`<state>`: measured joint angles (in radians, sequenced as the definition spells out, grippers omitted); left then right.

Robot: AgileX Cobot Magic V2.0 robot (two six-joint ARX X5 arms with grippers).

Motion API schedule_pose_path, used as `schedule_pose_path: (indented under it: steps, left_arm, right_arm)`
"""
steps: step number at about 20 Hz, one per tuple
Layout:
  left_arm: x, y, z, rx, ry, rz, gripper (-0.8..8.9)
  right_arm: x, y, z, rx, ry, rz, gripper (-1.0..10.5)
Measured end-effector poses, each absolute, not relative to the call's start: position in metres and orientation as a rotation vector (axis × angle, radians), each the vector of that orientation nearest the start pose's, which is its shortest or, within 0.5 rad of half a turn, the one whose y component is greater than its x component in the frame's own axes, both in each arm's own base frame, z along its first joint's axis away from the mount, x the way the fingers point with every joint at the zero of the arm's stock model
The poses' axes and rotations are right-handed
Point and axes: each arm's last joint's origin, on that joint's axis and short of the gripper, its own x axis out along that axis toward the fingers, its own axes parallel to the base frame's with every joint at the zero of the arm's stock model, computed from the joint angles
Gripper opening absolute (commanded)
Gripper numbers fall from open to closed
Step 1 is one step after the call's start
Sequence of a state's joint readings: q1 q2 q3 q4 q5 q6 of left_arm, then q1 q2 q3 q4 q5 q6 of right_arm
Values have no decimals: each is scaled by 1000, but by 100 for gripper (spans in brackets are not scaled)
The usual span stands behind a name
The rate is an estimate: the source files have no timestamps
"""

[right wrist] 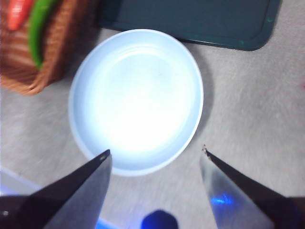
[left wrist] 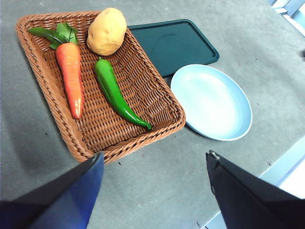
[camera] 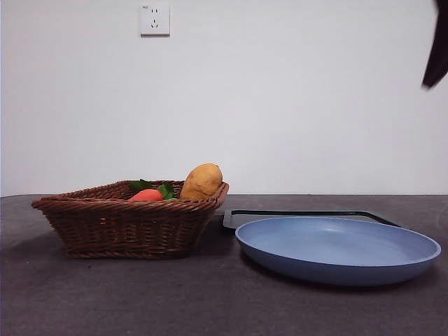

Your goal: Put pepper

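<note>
Inside basket point(left wrist: 43, 81), pepper point(left wrist: 114, 93) lies right of carrot point(left wrist: 70, 76), in front of potato point(left wrist: 106, 31).

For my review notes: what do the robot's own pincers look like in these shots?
The left pincer has two broad, flat, wedge-shaped black jaws with a glossy blue sheen on one. The right pincer has the same tapering dark jaws, greyish in the glare, with a blue glow low between them. The front view shows only a black tip at the top corner. No cables or markings are visible.
</note>
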<state>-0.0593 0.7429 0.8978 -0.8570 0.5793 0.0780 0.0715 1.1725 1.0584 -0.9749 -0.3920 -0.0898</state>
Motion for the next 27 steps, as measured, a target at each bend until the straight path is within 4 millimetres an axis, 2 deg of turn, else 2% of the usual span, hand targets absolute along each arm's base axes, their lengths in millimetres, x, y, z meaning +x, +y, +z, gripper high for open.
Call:
schedule_pose_path:
  steps: [3,6,13,18,23,27]
  left_arm:
    - [127,-23,320,-111,665,-638,376]
    - [127,-23,320,-111,665,-638,376]
    - [127,-23,320,-111,665,-638,376]
    - [127,-23,320,-111,665,-637,376]
    - [127,-23,320,-111,665,-637,376]
    - [127,-23,320,-110,665,-634,376]
  right_arm:
    - [244,29,269,111,1112,458,322]
    - [266,30,242,129,1188,450,296]
    - [299,39,186,125,1307,465,288]
    - [305,44,168,120,1349,475,221]
    - [307,47,158,119,1386,481,1]
    - [307,47,160,141,1383,481,5]
